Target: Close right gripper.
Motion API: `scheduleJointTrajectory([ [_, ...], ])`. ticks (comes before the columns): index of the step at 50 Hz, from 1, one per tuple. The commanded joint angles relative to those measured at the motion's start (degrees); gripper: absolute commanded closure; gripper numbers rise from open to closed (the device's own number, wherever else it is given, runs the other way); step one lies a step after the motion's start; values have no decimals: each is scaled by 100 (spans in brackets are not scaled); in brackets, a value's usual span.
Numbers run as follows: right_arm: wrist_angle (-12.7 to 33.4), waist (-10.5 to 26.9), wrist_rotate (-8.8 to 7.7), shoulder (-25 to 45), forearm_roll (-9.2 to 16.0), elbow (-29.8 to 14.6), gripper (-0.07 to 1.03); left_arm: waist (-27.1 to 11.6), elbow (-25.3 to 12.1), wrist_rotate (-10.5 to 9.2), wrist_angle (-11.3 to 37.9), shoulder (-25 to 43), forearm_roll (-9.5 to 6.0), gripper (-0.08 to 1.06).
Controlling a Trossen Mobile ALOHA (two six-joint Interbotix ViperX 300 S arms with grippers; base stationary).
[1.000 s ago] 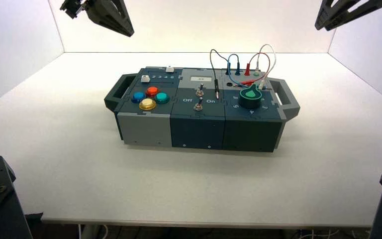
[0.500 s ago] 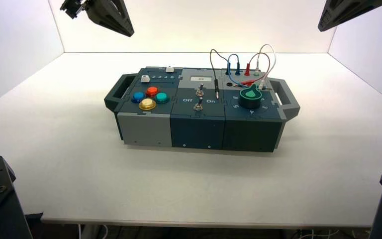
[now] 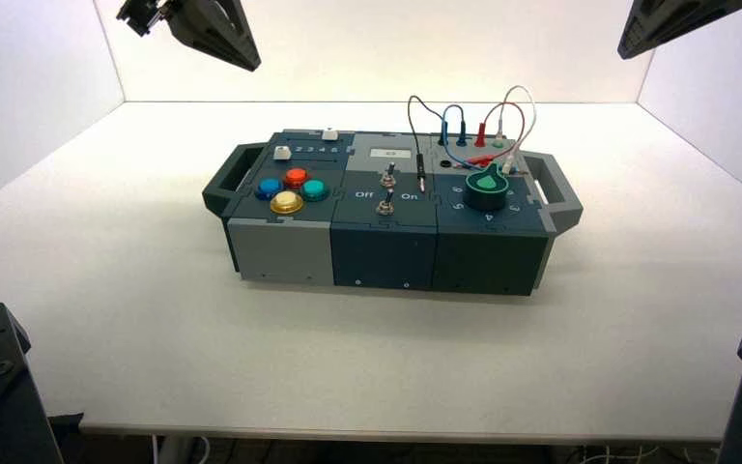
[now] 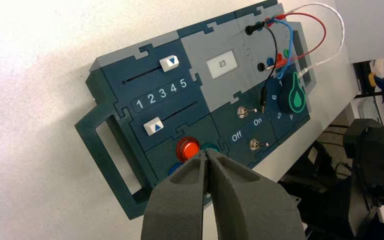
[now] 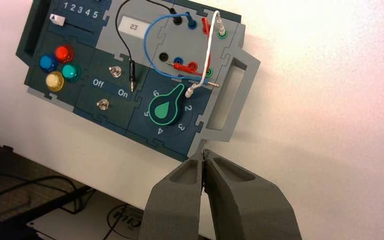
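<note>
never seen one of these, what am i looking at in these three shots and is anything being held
It is a two-armed robot at a white table. One picture looks down from above; the other two come from cameras on each wrist. On the table stands a practice box with coloured buttons, two toggle switches, a green knob and plugged wires. The left gripper and the right gripper hang above the box, fingertips together, holding nothing.

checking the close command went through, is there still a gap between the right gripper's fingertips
No: in the right wrist view the right gripper has its two grey fingertips meeting at the tips, held in the air above the table beside the box's handle.
</note>
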Motion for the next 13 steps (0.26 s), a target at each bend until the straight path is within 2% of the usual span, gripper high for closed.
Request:
scheduleJointTrajectory([
  [1,-18,26,-35,-53,44,-141,98,-62,-149,9,18,-176,-35,101],
  [13,-26,26,-35,-53,35,-158,98,-70,-141,18,18,-167,-44,101],
])
